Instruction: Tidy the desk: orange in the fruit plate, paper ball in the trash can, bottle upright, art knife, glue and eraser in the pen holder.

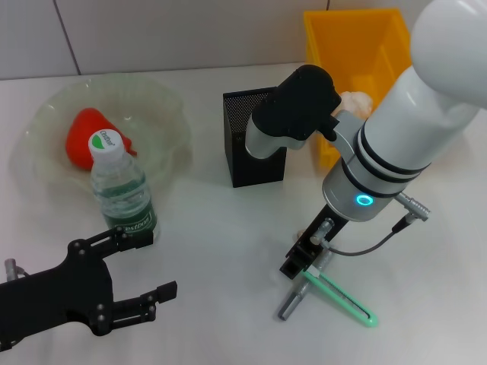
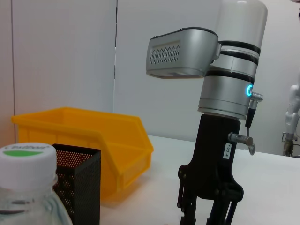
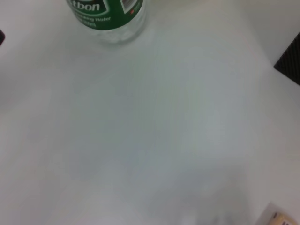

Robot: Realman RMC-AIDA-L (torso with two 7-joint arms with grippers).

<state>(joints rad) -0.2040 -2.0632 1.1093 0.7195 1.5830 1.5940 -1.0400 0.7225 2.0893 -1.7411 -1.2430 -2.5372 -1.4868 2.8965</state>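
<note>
The orange (image 1: 82, 135) lies in the fruit plate (image 1: 163, 103) at the far left. The bottle (image 1: 122, 190) stands upright in front of the plate; its cap shows in the left wrist view (image 2: 26, 161). My left gripper (image 1: 154, 264) is open and empty, just in front of the bottle. The pen holder (image 1: 255, 144) stands mid-table. The paper ball (image 1: 354, 101) lies in the yellow trash can (image 1: 358, 46). My right gripper (image 1: 298, 261) points down, fingers (image 2: 187, 206) apart, over the green art knife (image 1: 342, 299) and the grey glue stick (image 1: 293, 303). The eraser (image 3: 282, 218) lies close by.
The right arm's elbow and forearm (image 1: 396, 144) reach over the pen holder and the front of the trash can. The table's front edge is near the left arm. In the left wrist view the pen holder (image 2: 77, 183) stands before the trash can (image 2: 93, 140).
</note>
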